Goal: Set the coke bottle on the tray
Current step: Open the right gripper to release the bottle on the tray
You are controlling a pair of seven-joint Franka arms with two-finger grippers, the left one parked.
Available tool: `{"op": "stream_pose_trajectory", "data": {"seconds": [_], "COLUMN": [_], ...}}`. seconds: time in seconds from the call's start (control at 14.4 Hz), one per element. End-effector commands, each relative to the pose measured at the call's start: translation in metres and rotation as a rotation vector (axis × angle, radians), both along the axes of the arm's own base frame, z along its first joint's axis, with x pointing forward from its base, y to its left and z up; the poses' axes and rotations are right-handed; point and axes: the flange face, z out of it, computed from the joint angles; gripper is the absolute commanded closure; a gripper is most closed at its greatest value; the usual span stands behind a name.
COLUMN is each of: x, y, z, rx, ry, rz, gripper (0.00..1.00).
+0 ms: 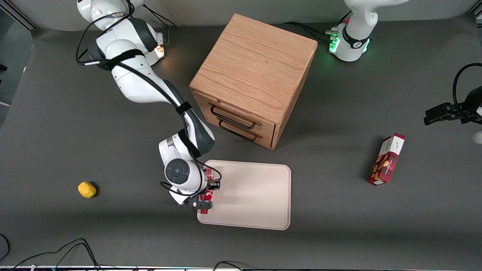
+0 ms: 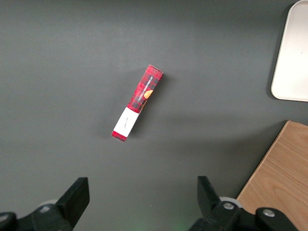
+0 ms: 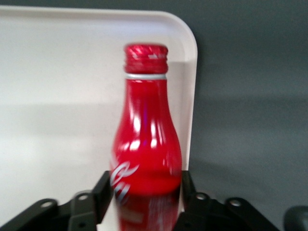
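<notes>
My right gripper is opening around the coke bottle, a red bottle with white script and a red cap, lying sideways. It rests at the edge of the cream tray that lies toward the working arm's end of the table. In the front view only slivers of the coke bottle show past the wrist. Whether the bottle touches the tray cannot be told.
A wooden drawer cabinet stands farther from the front camera than the tray. A red snack box lies toward the parked arm's end. A yellow lemon-like object rests toward the working arm's end. Cables trail near the front edge.
</notes>
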Motion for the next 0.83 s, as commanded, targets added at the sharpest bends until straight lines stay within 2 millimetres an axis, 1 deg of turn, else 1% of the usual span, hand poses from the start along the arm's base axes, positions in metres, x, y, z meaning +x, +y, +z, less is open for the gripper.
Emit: {"op": "stream_pose_trajectory", "data": {"seconds": [0.0,0.35,0.76], "x": [0.0052,0.0052,0.0049], "y": [0.0037,0.0028,0.0026], "z": [0.0039,0.003,0.009], "rx": [0.01,0.006,0.004], "ry": [-0.023,-0.021,-0.019], "rz": [0.008,0.006,0.004], "gripper": [0.0,0.0,0.0]}}
